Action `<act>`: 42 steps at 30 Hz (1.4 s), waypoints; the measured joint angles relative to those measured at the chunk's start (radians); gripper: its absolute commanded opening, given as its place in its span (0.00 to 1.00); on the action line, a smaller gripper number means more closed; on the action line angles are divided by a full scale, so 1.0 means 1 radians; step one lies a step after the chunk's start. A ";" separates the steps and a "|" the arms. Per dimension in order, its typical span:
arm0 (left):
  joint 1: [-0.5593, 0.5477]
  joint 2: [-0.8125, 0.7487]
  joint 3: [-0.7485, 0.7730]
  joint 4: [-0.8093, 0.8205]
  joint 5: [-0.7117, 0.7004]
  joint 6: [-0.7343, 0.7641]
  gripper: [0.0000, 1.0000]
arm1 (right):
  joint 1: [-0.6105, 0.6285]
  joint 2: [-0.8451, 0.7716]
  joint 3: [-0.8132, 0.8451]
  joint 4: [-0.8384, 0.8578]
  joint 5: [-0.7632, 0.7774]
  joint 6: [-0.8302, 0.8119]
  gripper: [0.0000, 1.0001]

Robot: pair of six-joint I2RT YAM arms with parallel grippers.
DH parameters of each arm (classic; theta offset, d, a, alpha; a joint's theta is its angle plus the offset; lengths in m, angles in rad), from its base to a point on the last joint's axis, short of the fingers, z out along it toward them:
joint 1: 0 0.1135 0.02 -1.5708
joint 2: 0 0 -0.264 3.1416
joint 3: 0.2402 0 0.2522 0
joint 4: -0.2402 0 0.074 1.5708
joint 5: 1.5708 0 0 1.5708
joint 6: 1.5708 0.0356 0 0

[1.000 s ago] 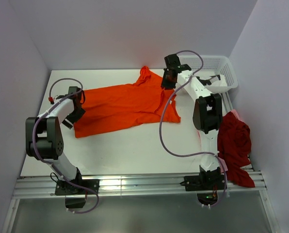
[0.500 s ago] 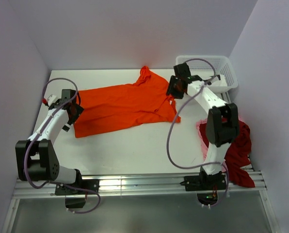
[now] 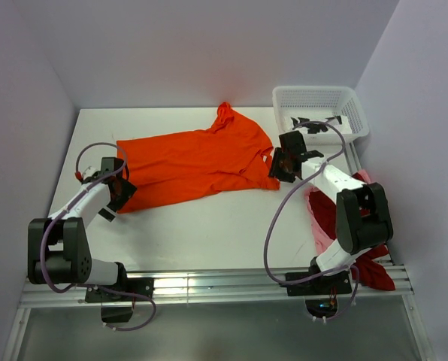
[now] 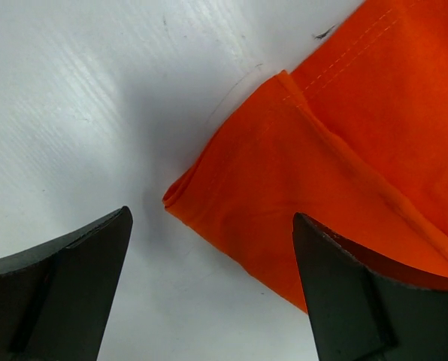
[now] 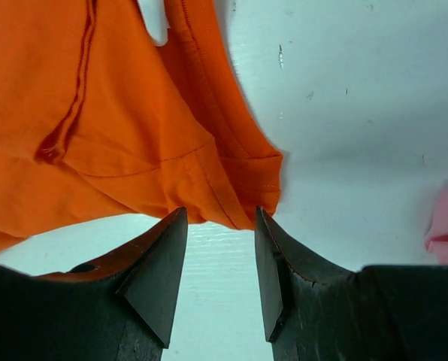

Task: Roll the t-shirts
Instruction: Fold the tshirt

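Orange t-shirt is spread flat on the table, toward the far side. Its long axis runs left to right, slightly tilted, with the hem end at the left and the sleeve end at the right. One sleeve points to the far edge.

Left gripper is set low over the near-left hem corner. Its jaws are spread wide and nothing is held. In the left wrist view the folded corner of the shirt lies between the fingers, untouched by them.

Right gripper is placed at the near-right sleeve, jaws partly apart, released. In the right wrist view the sleeve hem is seen just beyond the fingertips, not pinched.

Dark red t-shirt and pale pink t-shirt are heaped at the table's right edge under the right arm. A white mesh basket is seen at the far right corner.
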 measured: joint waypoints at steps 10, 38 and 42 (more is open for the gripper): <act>0.000 0.020 0.000 0.038 0.021 0.000 0.93 | 0.000 0.074 -0.020 0.057 0.010 0.001 0.42; 0.053 -0.079 -0.114 0.061 0.058 -0.036 0.75 | 0.000 0.117 -0.027 0.072 0.050 0.027 0.00; 0.066 -0.079 -0.127 0.069 0.061 -0.042 0.60 | 0.000 0.117 -0.027 0.073 0.052 0.027 0.00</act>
